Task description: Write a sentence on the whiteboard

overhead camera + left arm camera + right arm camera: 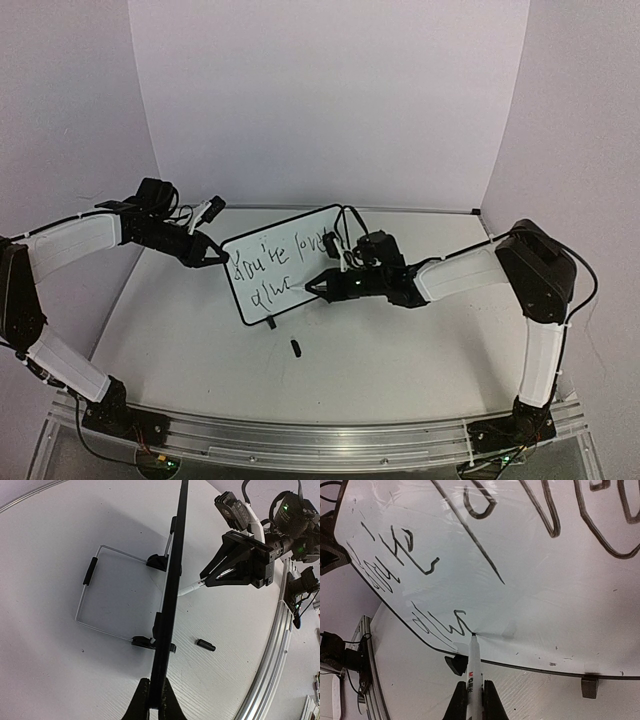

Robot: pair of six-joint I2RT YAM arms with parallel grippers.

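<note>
The whiteboard (pixel 302 271) stands tilted on the table, edge-on in the left wrist view (pixel 173 580). My left gripper (pixel 214 257) (pixel 156 686) is shut on its left frame edge. The sentence (pixel 272 268) shows as dark script: "You're loved" above, "alw" below (pixel 440 625). My right gripper (pixel 324 285) (pixel 475 692) is shut on a white marker (pixel 473 662) (pixel 192 587). The marker's tip touches the board at the end of the lower line.
A small black marker cap (pixel 296 347) (pixel 205 645) lies on the table in front of the board. A wire stand (pixel 100 587) props the board from behind. The board's black feet (pixel 590 686) rest on the table. An aluminium rail (pixel 320 440) runs along the near edge.
</note>
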